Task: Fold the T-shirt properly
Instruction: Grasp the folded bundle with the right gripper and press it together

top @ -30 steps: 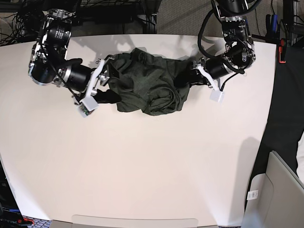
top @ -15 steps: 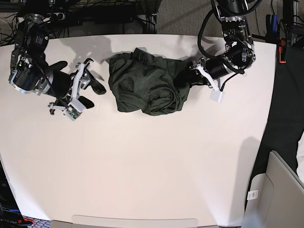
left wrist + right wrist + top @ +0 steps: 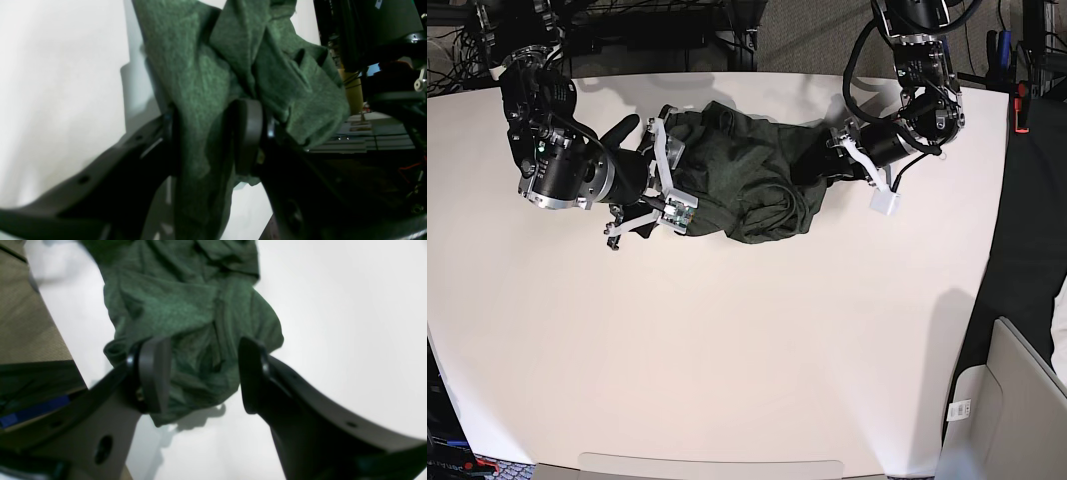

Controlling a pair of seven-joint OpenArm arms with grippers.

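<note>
Crumpled olive-green cloth fills the upper middle of the white table (image 3: 747, 330): the T-shirt (image 3: 742, 180) lies bunched in a heap, with no hem, sleeve or collar laid flat. Both arms work at opposite ends of it. The left gripper (image 3: 213, 140) has a thick fold of the fabric between its jaws, one pad against the cloth on each side, though whether it is pinching or letting go cannot be told from the wrist view. The right gripper (image 3: 200, 373) stands wide, its two pads hovering well above the shirt with nothing between them.

The step in hand looks like getting a fresh hold so the heap can be spread. To do it well, each claw should likely take a single layer at an outer edge, not a wad of several folds, since the thin knit will drag hidden layers along. The right claw would do best to settle lower, close to the table, before closing. Both arms should then probably draw apart slowly and evenly, so the cloth opens flat and does not slide across the smooth top.
</note>
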